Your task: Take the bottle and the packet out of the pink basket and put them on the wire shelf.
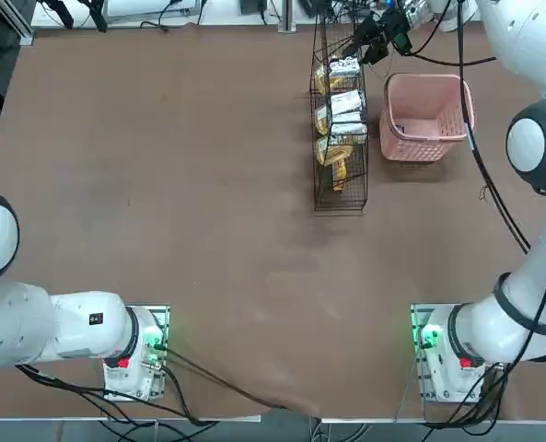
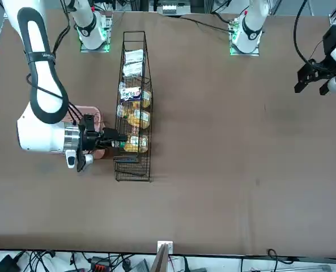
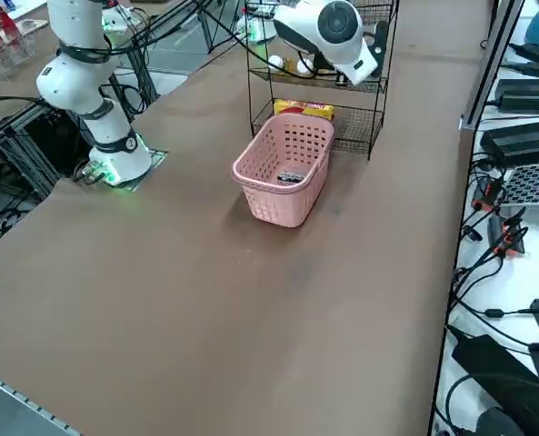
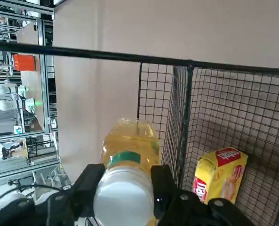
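White bottle cap (image 4: 123, 200) foremost, right gripper (image 4: 129, 181) clamped on amber bottle (image 4: 132, 141), fingers partly apart.

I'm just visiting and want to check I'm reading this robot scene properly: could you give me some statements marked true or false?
1. The right end effector is gripping the bottle. True.
2. The bottle's cap is red. False: it is white.
3. The pink basket stands on the wire shelf. False: it stands on the table, beside the shelf.
4. A small packet lies in the basket. True.
5. The bottle's liquid is blue. False: it is amber-yellow.
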